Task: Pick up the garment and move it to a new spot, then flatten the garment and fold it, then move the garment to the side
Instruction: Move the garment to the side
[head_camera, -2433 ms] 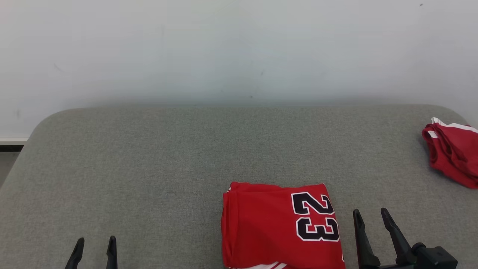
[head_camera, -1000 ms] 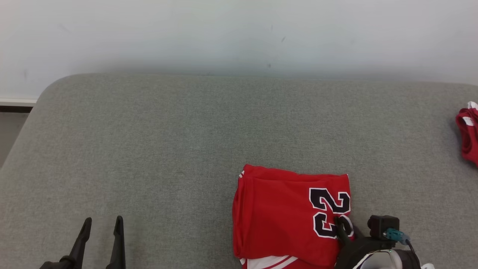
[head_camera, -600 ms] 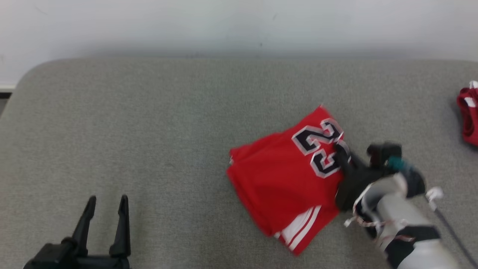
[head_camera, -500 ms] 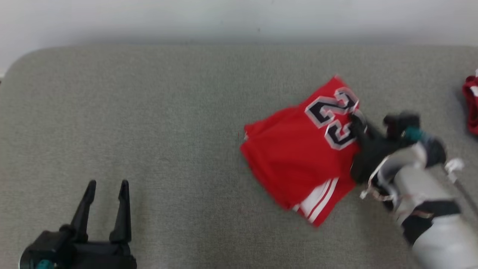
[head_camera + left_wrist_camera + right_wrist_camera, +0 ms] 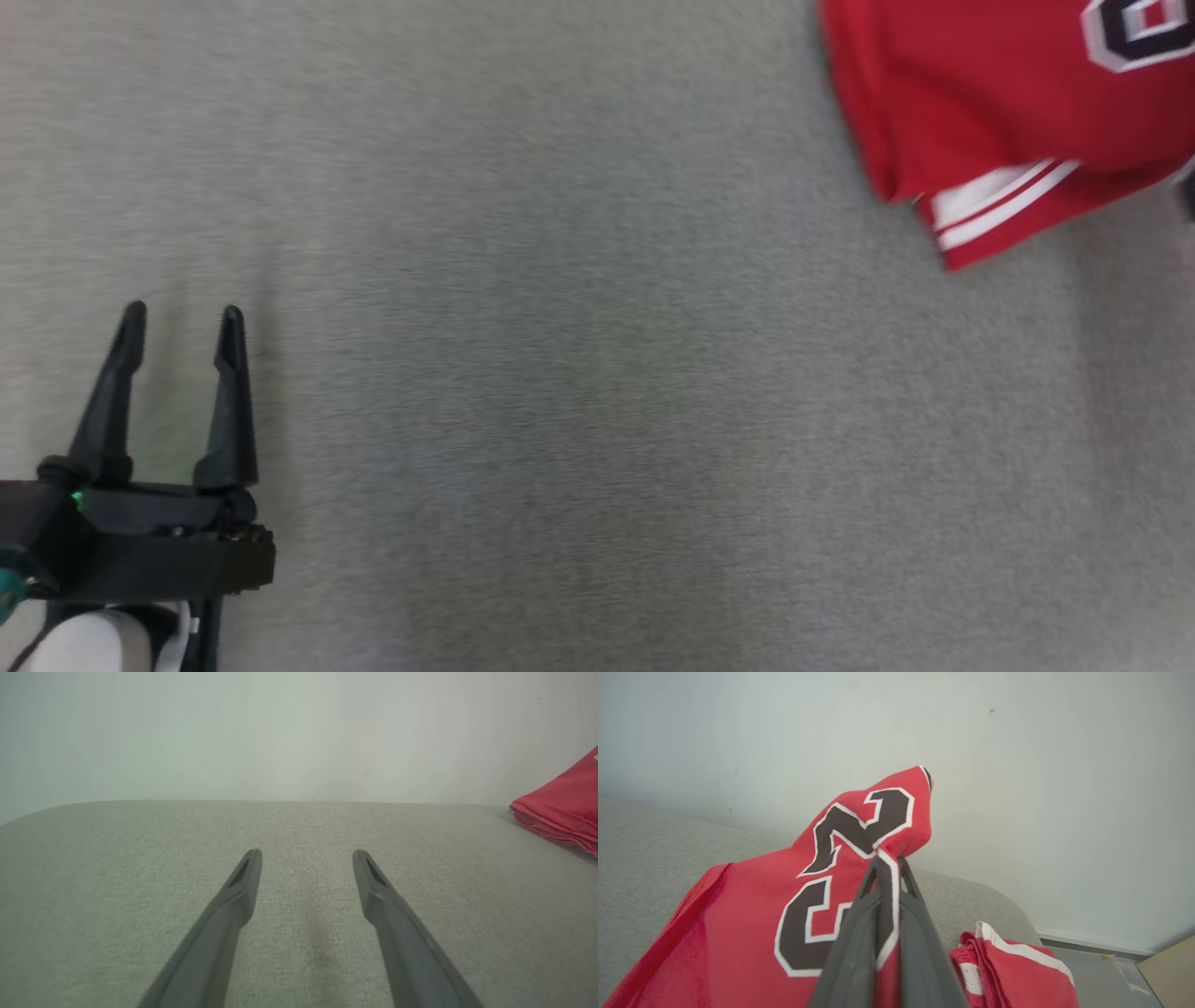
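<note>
The garment is a folded red piece with white stripes and a black "23", seen at the head view's top right over the grey table. In the right wrist view my right gripper is shut on the garment at the number. The pinched corner is lifted and flops over the fingertips, and the rest hangs down to the left. My left gripper stands open and holds nothing at the lower left, far from the garment. The left wrist view shows those open fingers over bare table, with a red edge of the garment at the far right.
A second red garment with white trim lies bunched near the table's rounded right end, just right of my right gripper. A pale wall stands behind the table. Floor shows beyond the right end.
My right gripper shut on the garment at the number, then lifted it and carried it away and to the right. The head camera has tilted down and shifted. The left gripper stays open.
</note>
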